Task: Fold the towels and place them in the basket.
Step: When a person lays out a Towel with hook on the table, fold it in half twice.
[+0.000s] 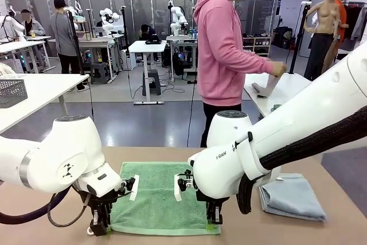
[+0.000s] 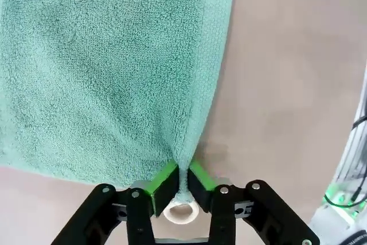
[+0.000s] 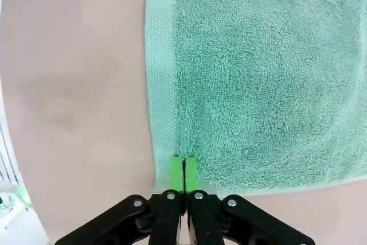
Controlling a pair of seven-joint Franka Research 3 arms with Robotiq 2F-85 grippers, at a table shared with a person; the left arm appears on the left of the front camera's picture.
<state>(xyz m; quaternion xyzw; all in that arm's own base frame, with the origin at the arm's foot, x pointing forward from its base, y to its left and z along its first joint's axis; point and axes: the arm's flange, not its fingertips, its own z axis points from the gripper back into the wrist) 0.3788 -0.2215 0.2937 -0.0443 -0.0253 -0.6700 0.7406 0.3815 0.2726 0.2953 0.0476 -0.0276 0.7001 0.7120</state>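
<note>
The green towel (image 1: 160, 196) lies spread flat on the brown table, near the front edge. My left gripper (image 1: 98, 225) is at its near left corner. In the left wrist view the left gripper (image 2: 182, 182) is shut on a pinched fold of the green towel (image 2: 103, 73), with the white loop (image 2: 181, 212) just behind the pads. My right gripper (image 1: 213, 219) is at the near right corner; the right wrist view shows the right gripper (image 3: 184, 173) shut on the green towel (image 3: 258, 73) by its border. A light blue-grey towel (image 1: 289, 196) lies folded at the right. The basket (image 1: 11, 92) stands on a white table at far left.
A person in a pink hoodie (image 1: 226, 55) stands past the table's far edge, turned toward a white side table (image 1: 289, 87) with both hands on something there. Bare tabletop (image 1: 321, 230) shows around both towels.
</note>
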